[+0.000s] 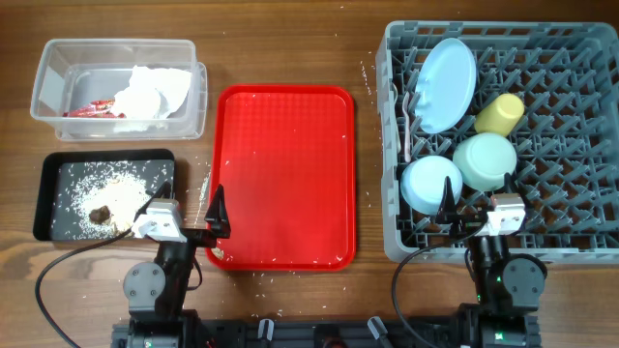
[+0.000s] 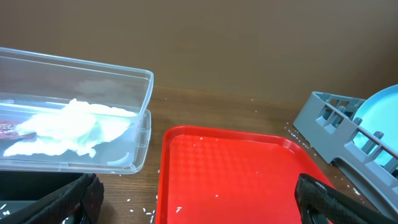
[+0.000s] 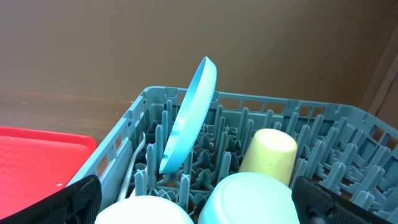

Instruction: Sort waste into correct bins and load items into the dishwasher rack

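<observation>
The grey dishwasher rack holds an upright pale blue plate, a yellow cup, a mint bowl, a pale blue bowl and white cutlery. My right gripper hovers open over the rack's near edge, with the two bowls below its fingers. The clear tub contains white napkins and a red wrapper. The black tray holds rice crumbs and brown scraps. My left gripper is open and empty, between the black tray and the red tray.
A flat red serving tray lies in the middle, with a few white grains on it. Loose rice grains dot the wood beside its left edge. The rack's left wall stands right of the red tray.
</observation>
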You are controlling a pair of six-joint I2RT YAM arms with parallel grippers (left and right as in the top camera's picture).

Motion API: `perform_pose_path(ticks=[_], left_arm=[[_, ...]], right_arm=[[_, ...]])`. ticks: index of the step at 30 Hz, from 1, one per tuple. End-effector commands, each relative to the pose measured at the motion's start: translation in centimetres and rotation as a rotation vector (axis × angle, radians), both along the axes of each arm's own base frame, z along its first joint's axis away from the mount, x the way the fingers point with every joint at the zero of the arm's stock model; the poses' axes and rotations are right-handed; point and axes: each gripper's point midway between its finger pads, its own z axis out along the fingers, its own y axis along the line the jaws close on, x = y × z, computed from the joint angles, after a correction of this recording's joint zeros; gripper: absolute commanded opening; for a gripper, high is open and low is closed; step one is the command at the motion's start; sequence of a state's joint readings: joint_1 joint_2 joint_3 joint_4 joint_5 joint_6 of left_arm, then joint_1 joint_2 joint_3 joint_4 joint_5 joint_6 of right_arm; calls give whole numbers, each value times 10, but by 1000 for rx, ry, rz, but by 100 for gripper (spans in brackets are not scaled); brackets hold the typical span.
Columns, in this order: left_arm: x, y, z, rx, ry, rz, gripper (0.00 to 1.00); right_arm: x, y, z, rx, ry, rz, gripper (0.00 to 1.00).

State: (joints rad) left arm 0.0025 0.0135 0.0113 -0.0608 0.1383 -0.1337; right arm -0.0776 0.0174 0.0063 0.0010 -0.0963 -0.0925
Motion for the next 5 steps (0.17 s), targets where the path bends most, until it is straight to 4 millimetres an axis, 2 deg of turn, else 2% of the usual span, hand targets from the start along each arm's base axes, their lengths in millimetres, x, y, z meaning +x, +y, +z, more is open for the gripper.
perform_pose_path(ticks=[1, 5], left_arm=[[0, 4, -2, -5, 1, 20, 100], [0, 4, -2, -5, 1, 20, 100]], right_arm=[[-1, -3, 3, -13, -16, -14, 100], [-1, -3, 3, -13, -16, -14, 100]])
